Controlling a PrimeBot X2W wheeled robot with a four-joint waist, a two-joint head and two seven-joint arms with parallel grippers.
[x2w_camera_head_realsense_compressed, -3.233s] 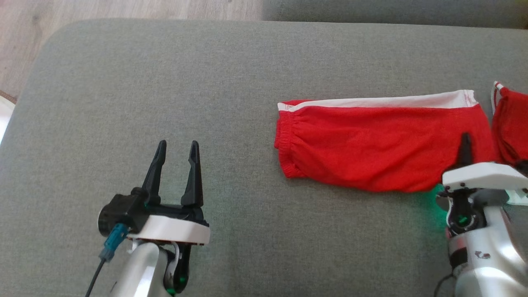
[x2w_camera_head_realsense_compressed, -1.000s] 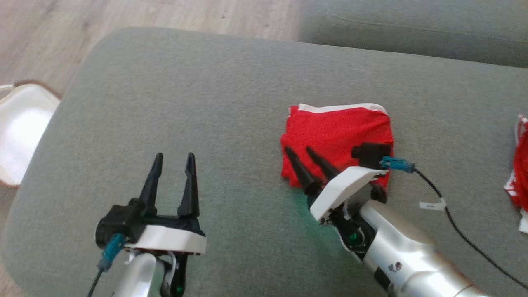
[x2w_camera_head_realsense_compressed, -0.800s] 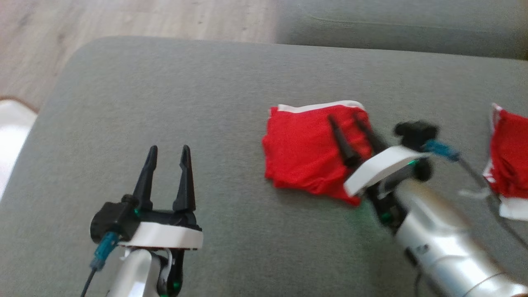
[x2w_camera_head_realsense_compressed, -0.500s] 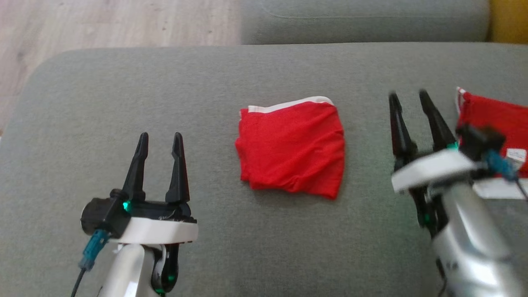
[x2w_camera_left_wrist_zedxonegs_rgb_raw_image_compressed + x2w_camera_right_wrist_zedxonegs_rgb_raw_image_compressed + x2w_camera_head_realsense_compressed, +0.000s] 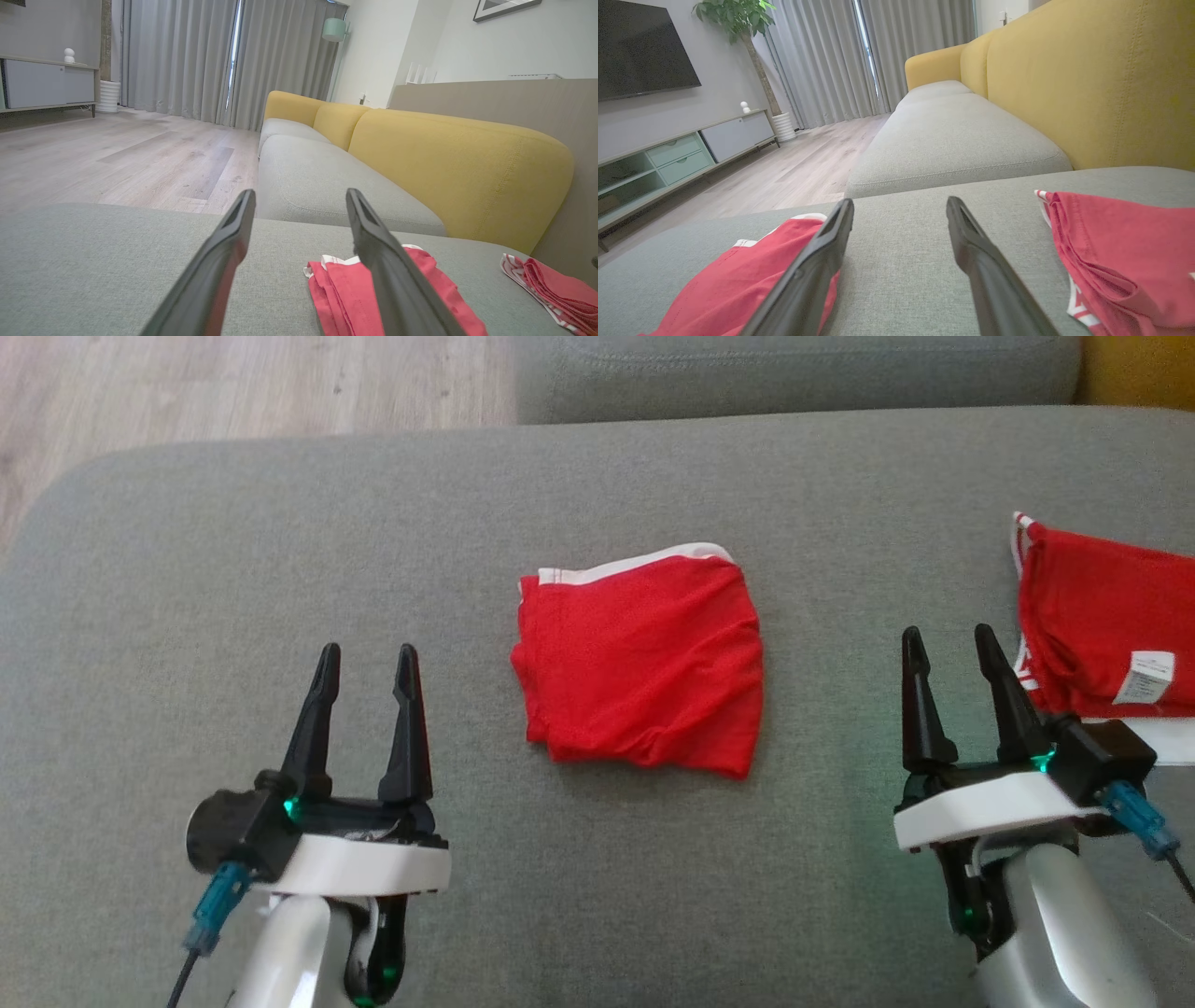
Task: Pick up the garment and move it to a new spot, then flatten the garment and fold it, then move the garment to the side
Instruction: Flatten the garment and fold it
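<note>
Grey sofa cushion carries the near-square folded red garment with white trim between the left jaws and right jaws, seemingly nearer the left. Both gape wide, empty; another red garment lies just beside the right.

Folded red shorts lie on the grey sofa cushion between the left hand and right hand, both spread, empty.

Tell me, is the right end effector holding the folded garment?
No, the right end effector stands open beside the folded garment, with grey cushion showing between them.
</note>
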